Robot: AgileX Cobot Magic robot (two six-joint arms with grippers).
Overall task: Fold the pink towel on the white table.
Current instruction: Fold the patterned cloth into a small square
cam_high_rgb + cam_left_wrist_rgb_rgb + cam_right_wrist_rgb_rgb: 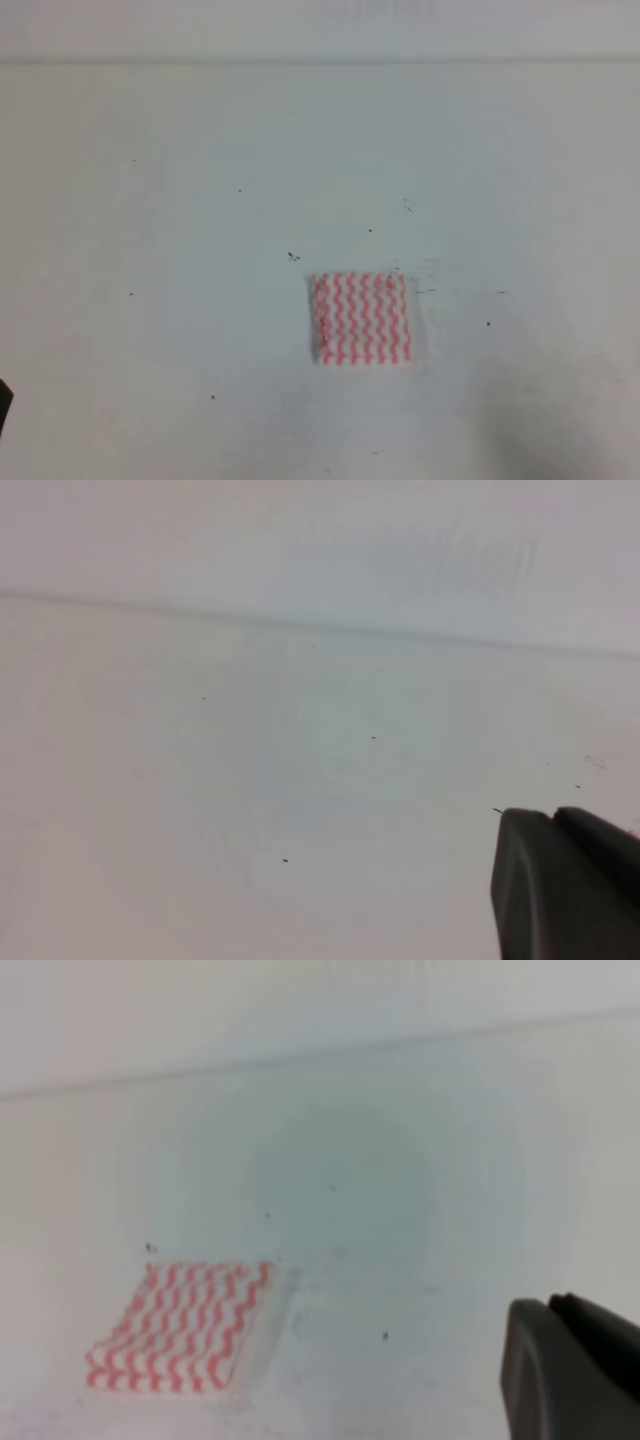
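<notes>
While the pink towel (361, 319) lies flat as a small square right of centre on the white bench (150, 300), I cannot tell either end effector's state; I should pinch one edge cleanly, aligning corners before pressing.

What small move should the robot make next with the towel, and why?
Probably bring the right tool toward the towel's near edge. The towel lies flat on the table with neither tool touching it, and the right wrist view shows it more fully than the left, so that arm seems closer.
</notes>
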